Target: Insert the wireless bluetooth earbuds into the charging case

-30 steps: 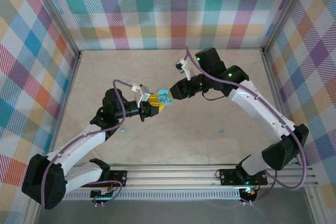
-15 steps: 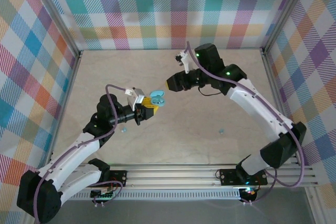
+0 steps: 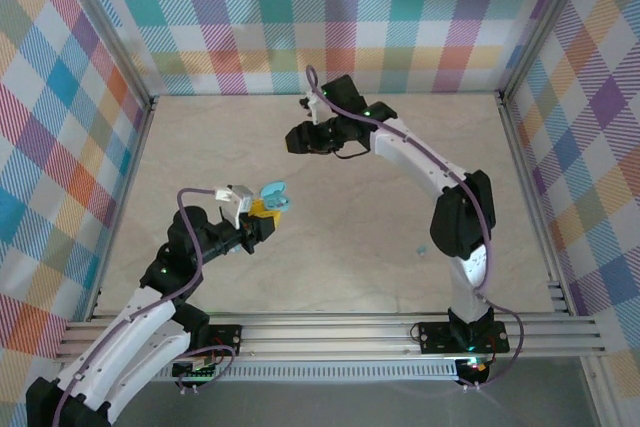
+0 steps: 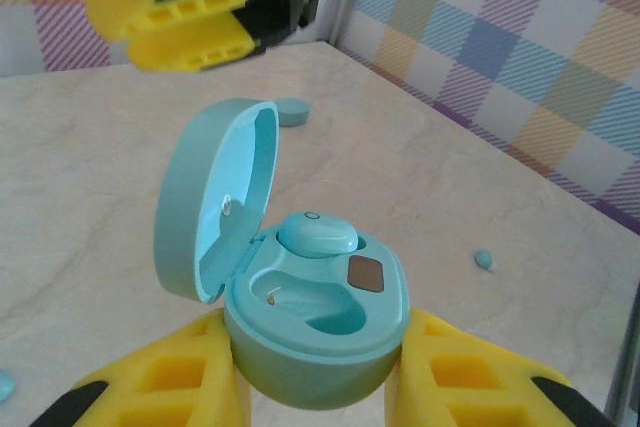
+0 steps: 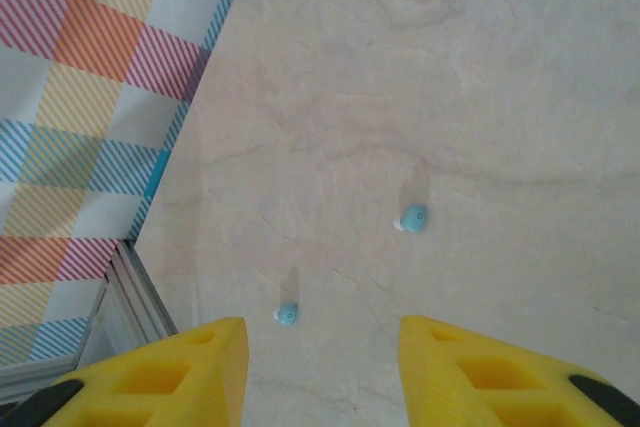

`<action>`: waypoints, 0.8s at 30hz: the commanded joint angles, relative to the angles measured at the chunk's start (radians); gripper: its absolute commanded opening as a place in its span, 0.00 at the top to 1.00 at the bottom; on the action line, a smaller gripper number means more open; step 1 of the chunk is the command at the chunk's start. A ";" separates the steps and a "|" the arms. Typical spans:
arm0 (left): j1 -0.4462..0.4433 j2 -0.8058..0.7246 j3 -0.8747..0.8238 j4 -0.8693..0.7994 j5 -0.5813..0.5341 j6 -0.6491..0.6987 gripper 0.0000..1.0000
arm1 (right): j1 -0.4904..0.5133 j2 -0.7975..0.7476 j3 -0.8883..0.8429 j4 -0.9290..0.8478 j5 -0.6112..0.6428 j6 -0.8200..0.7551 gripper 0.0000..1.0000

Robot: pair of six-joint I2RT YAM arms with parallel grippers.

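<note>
Care over the next pick matters most, I judge: one seated earbud [image 4: 317, 234] already rests in its hollow of the charging case [image 4: 318, 332], and the empty socket [image 4: 305, 305] beside it waits for a mate. My left pincer [image 4: 315, 382] is pinching the case by its lower shell, a yellow finger on either side, with the lid [image 4: 215, 197] hinged back and standing up. My right pincer [image 5: 320, 367] is spread wide with nothing in it, hanging over the table [image 5: 500, 67]. Two loose buds lie apart there — the farther earbud [image 5: 413, 217] ahead of the gap between my fingers, the nearer earbud [image 5: 287, 315] just beyond my left finger.

To do this well I would centre the gap over one bud, come straight down so the fingers straddle it, and close slowly. The case should stay level, mouth up, so the seated bud does not tip out.

These buds are tiny, rounded and glossy — likely to squirt from blunt, blocky plastic fingers if squeezed off-centre. The case is a smooth teal oval with moulded hollows and a small brown patch between them. The tabletop looks pale, flat and faintly veined, and probably slick.
</note>
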 commanded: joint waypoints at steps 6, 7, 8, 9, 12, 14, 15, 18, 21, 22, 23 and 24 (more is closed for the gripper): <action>0.019 -0.074 -0.019 -0.033 -0.072 -0.039 0.89 | -0.007 0.167 0.075 0.059 -0.002 0.154 0.64; 0.019 -0.074 -0.017 -0.031 -0.072 -0.042 0.89 | -0.006 0.200 0.106 0.040 0.002 0.163 0.65; 0.019 -0.074 -0.015 -0.032 -0.073 -0.045 0.89 | -0.006 0.229 0.130 0.028 0.004 0.172 0.66; 0.019 -0.075 -0.014 -0.033 -0.077 -0.046 0.89 | -0.004 0.260 0.154 0.017 0.005 0.183 0.66; 0.020 -0.073 -0.009 -0.048 -0.087 -0.044 0.89 | 0.003 0.328 0.185 0.034 0.002 0.217 0.65; 0.020 -0.071 -0.004 -0.064 -0.082 -0.042 0.89 | 0.012 0.360 0.198 0.054 0.011 0.223 0.64; 0.020 -0.073 -0.004 -0.068 -0.077 -0.042 0.89 | 0.018 0.377 0.210 0.053 0.024 0.223 0.64; 0.020 -0.078 -0.004 -0.083 -0.072 -0.039 0.89 | 0.031 0.417 0.237 0.042 0.055 0.220 0.64; 0.020 -0.086 -0.005 -0.093 -0.079 -0.036 0.89 | 0.045 0.437 0.241 0.039 0.089 0.224 0.63; 0.020 -0.089 -0.009 -0.098 -0.086 -0.037 0.89 | 0.050 0.443 0.242 0.039 0.100 0.226 0.63; 0.020 -0.094 -0.013 -0.100 -0.092 -0.037 0.89 | 0.055 0.447 0.244 0.039 0.109 0.226 0.63; 0.020 -0.097 -0.015 -0.104 -0.099 -0.037 0.89 | 0.062 0.453 0.248 0.038 0.121 0.225 0.63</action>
